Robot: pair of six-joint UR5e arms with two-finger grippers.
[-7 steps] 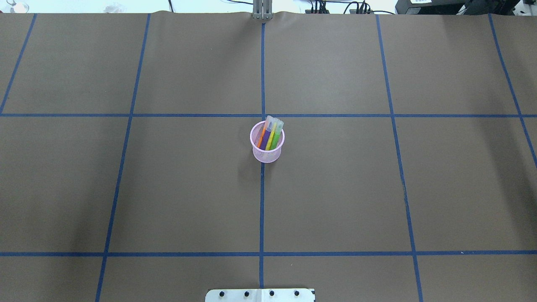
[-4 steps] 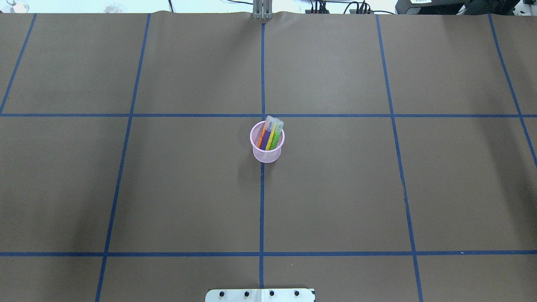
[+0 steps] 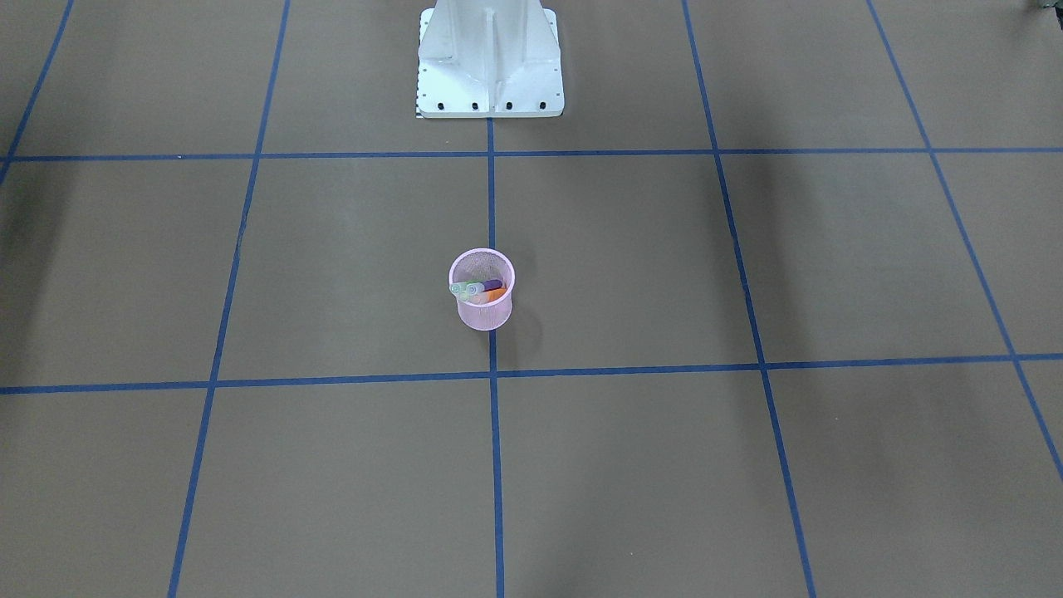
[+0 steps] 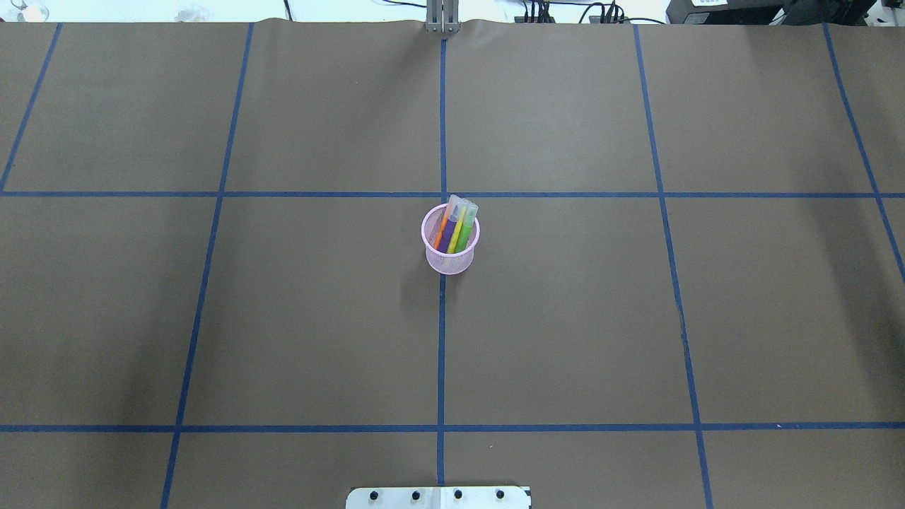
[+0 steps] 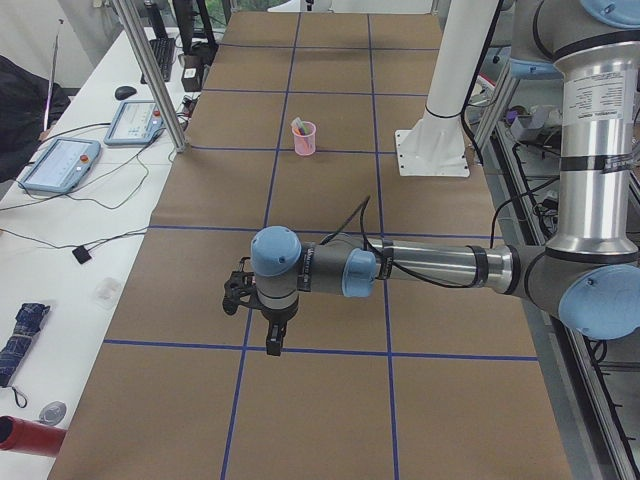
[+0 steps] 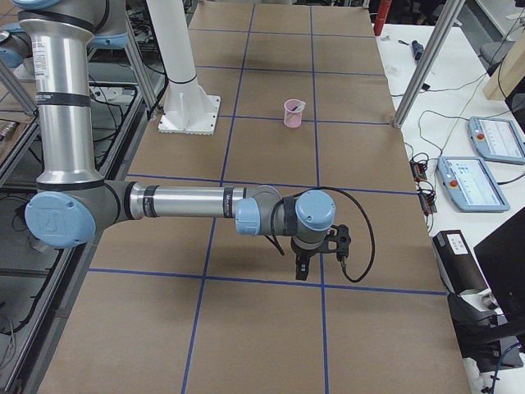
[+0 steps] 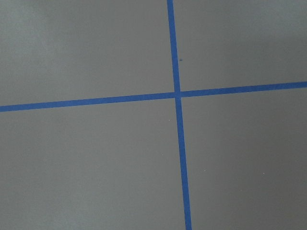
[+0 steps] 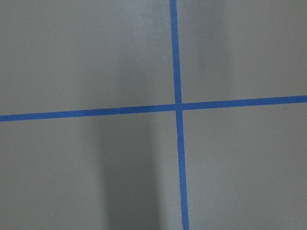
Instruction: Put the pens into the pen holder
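Note:
The pink mesh pen holder (image 4: 450, 264) stands upright at the table's centre, just beside the middle blue tape line. Inside it lean the pens: orange (image 4: 442, 233), purple (image 4: 450, 233), yellow (image 4: 457, 230) and green (image 4: 464, 235), their pale caps resting against the far rim. The front-facing view shows the same cup (image 3: 484, 316) with the caps (image 3: 467, 289) at its near rim. My left gripper (image 5: 272, 340) hangs over the table's left end, far from the cup, and my right gripper (image 6: 302, 269) over the right end. Both show only in side views, so open or shut I cannot tell.
The white robot base (image 3: 490, 58) is bolted at the robot's edge, and a metal post (image 4: 442, 18) stands at the far edge. Blue tape lines grid the brown table cover. Side benches hold teach pendants (image 5: 60, 165) (image 6: 480, 185) and cables.

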